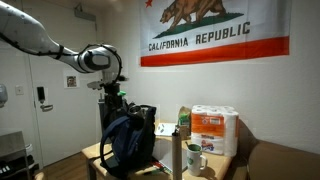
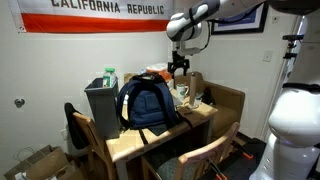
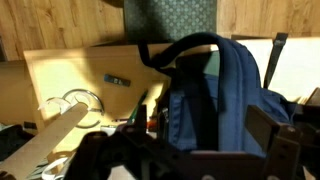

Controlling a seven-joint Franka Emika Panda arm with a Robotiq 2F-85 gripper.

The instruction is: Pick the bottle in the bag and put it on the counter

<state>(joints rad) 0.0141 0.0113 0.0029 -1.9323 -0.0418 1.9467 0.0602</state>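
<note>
"CALIFORNIA REPUBLIC" on the wall flag (image 1: pixel 213 30)

White arm (image 1: pixel 35 36), black end effector (image 2: pixel 179 67)

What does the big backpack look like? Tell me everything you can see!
The backpack is big and soft, dark navy fabric with black straps and a black carry loop on top. It stands upright on the wooden table, next to a grey bin. I cannot tell whether it is zipped shut.
</note>
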